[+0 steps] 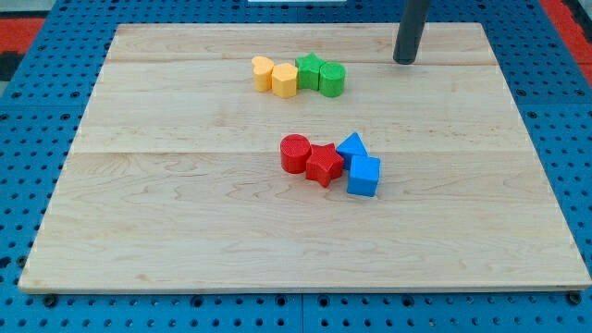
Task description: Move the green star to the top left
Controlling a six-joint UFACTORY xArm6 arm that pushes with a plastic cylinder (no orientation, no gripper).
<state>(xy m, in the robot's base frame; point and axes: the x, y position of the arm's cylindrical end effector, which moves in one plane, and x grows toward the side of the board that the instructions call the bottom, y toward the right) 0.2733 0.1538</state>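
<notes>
The green star [309, 70] sits near the view's top centre on the wooden board [185, 231]. It touches a yellow hexagon [284, 80] on its left and a green cylinder [332, 80] on its right. A yellow heart-like block [264, 71] lies left of the hexagon. My tip [404, 61] rests on the board to the right of this row, apart from the green cylinder.
A second cluster lies at the board's middle: a red cylinder [295, 154], a red star [323, 165], a blue triangle [351, 146] and a blue cube [363, 176], all touching. Blue perforated table surrounds the board.
</notes>
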